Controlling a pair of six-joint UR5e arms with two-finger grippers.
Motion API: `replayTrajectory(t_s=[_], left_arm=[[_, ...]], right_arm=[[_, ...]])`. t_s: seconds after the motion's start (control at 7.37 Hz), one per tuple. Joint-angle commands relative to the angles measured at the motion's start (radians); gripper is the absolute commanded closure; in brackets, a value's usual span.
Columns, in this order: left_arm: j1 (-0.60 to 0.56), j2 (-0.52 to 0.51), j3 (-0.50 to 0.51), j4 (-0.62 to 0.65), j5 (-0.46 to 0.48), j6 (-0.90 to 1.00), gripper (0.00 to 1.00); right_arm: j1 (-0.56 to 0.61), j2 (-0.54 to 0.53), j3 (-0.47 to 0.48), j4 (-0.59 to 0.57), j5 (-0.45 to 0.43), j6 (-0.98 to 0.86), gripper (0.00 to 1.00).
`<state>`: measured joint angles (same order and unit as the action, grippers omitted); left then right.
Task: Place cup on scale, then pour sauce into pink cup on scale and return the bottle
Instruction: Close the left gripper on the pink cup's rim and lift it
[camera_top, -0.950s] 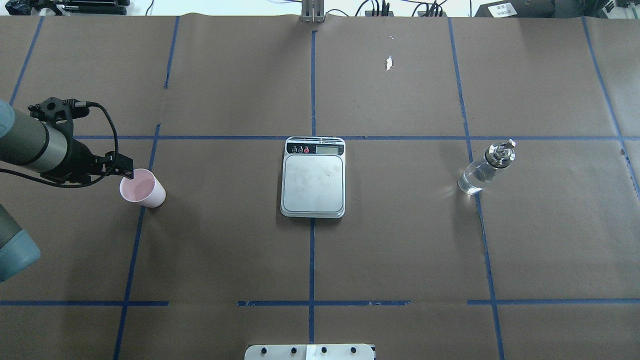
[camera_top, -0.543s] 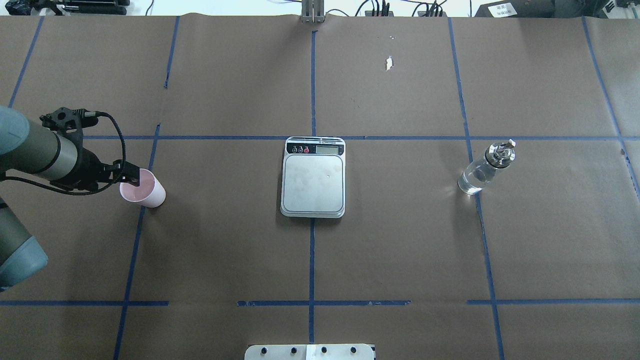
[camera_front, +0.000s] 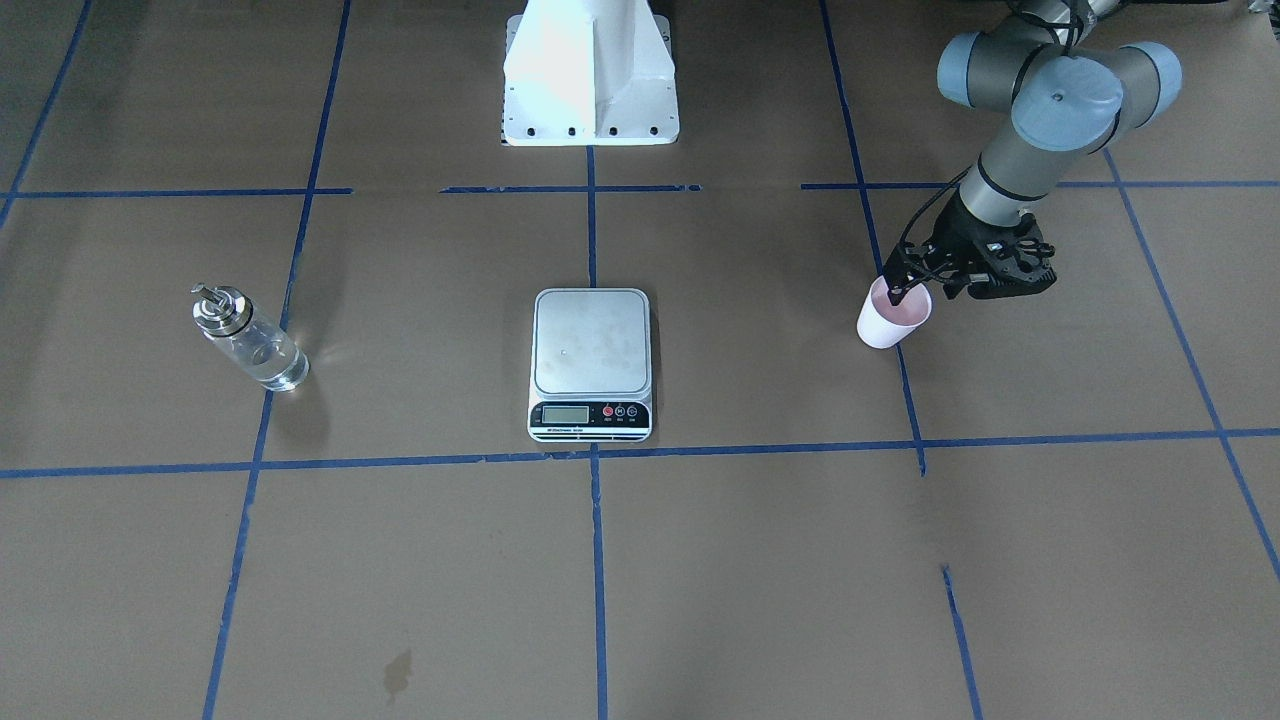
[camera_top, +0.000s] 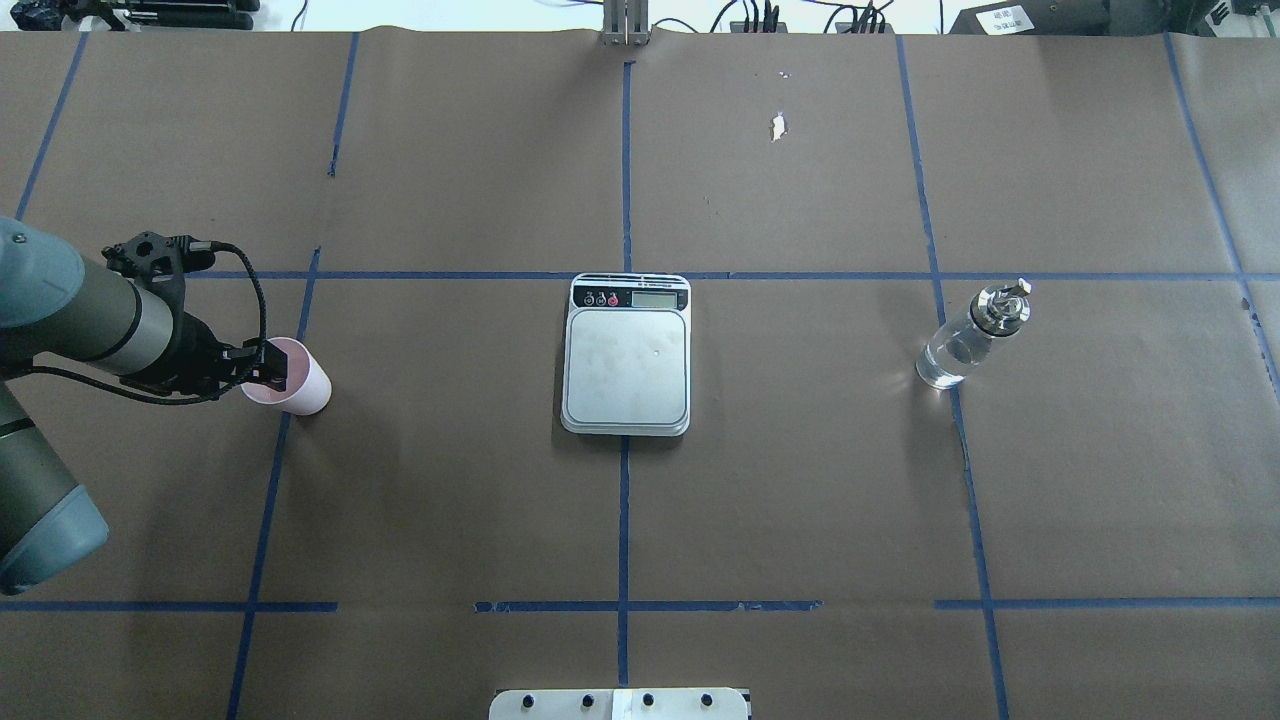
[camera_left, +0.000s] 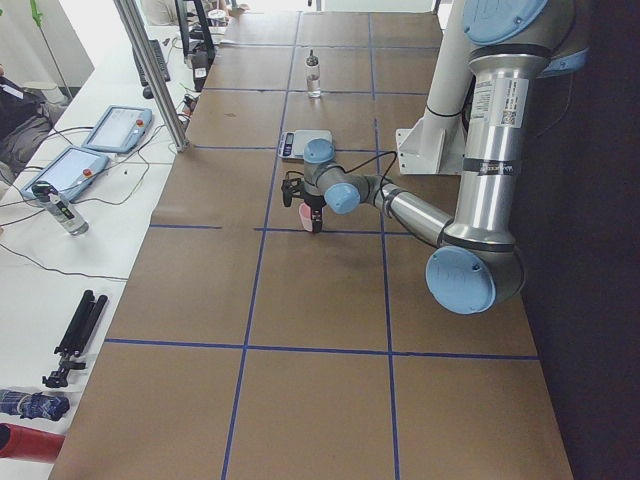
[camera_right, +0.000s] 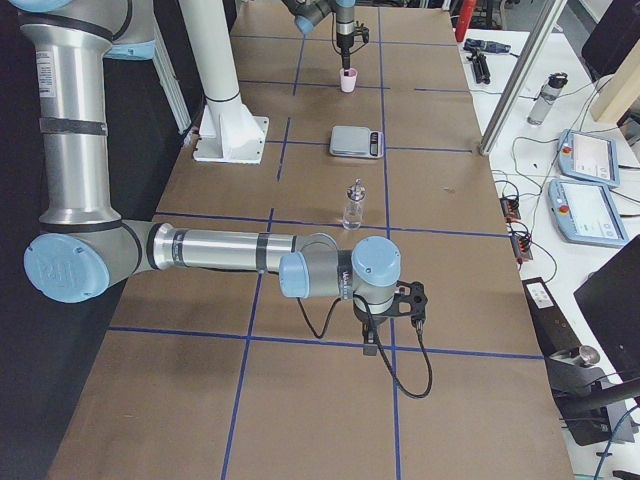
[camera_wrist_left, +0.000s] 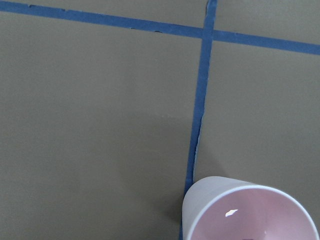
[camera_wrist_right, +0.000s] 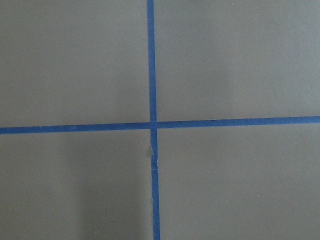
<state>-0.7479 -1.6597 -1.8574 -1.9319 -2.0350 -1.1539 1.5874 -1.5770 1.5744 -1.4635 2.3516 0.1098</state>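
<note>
One cup (camera_top: 306, 391), one scale (camera_top: 627, 365), one bottle (camera_top: 958, 347) and two robot arms (camera_right: 220, 250) at one table (camera_top: 800, 500).

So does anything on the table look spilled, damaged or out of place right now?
Nothing is spilled or tipped; the pink cup, scale and glass bottle sit normally. Only the brown paper cover shows wear: a small mark near the edge opposite the arms' base.
</note>
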Motion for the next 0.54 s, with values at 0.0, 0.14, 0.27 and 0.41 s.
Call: replayTrajectory(t_s=[0.0, 0.14, 0.27, 0.41], left_arm=[[0.001, -0.002, -0.002, 0.005, 0.001, 0.0, 1.0], [0.001, -0.003, 0.0, 0.005, 0.001, 0.0, 1.0], [-0.002, -0.005, -0.012, 0.028, -0.002, -0.001, 1.0], [-0.002, -0.006, -0.107, 0.166, -0.002, 0.009, 1.0]], right_arm=[[-0.001, 0.002, 0.004, 0.0, -0.001, 0.007, 0.0], [-0.001, 0.002, 0.004, 0.0, -0.002, 0.007, 0.0], [-0.001, 0.002, 0.003, 0.0, -0.002, 0.007, 0.0], [-0.001, 0.002, 0.004, 0.0, 0.0, 0.008, 0.0]])
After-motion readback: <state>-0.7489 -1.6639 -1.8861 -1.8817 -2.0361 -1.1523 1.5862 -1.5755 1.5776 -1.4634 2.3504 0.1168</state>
